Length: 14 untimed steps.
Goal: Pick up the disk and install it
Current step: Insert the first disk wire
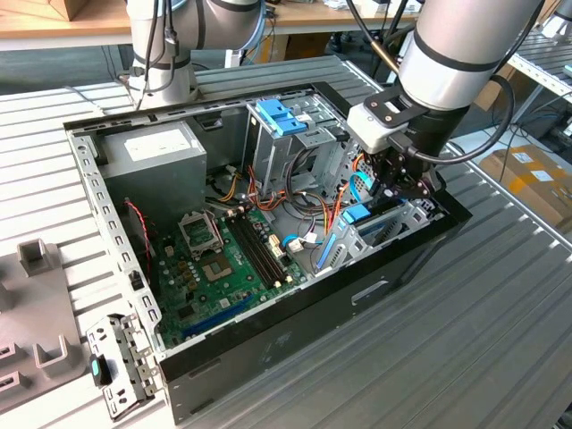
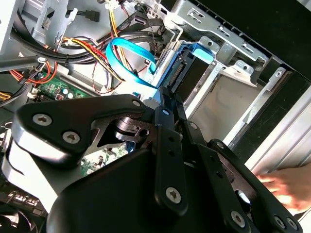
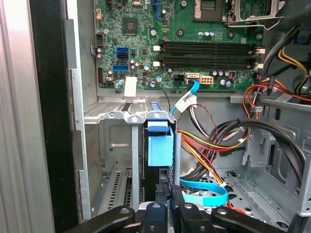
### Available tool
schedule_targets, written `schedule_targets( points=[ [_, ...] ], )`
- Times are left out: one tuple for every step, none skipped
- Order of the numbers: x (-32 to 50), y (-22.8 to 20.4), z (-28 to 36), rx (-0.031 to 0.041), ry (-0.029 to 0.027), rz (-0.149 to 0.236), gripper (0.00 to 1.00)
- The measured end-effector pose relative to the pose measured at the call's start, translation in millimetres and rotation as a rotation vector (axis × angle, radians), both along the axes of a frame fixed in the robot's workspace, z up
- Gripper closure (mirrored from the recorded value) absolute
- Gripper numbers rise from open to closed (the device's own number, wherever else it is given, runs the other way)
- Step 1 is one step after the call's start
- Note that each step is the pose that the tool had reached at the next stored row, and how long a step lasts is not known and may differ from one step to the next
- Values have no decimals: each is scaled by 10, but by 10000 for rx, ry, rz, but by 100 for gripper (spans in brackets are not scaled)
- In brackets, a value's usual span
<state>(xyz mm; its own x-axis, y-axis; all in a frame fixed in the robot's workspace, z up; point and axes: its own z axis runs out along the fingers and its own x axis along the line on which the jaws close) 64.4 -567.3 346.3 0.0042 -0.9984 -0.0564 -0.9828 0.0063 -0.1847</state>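
Closed claw low in a corner of the open computer case, fingertips drawn together against the near edge of the disk; actual grip not discernible. Disk upright on edge inside a slot of the grey drive cage, metal divider tight along one side, bundled cables crowding the other. Open bay past the divider, then the case's black wall.

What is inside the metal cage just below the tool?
The disk, in its light blue frame, sits in one cage slot. The tool covers its near end, which cannot be seen.
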Motion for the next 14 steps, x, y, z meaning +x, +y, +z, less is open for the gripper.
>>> schedule_targets(
  points=[
    [0,0,0,0,0,-1,84],
    [1,0,0,1,0,-1,84],
    [2,0,0,0,0,0,84],
    [3,0,0,1,0,0,84],
    [4,0,0,1,0,-1,84],
    [9,0,-1,1,0,1,84],
    [11,0,-1,1,0,1,84],
    [11,0,0,1,0,-1,84],
    [12,0,0,1,0,0,84],
    [12,0,0,0,0,0,84],
    [12,0,-2,0,0,0,84],
    [12,0,-5,1,0,0,84],
    [12,0,-6,13,-1,0,84],
    [12,0,-6,15,-1,0,84]
  ],
)
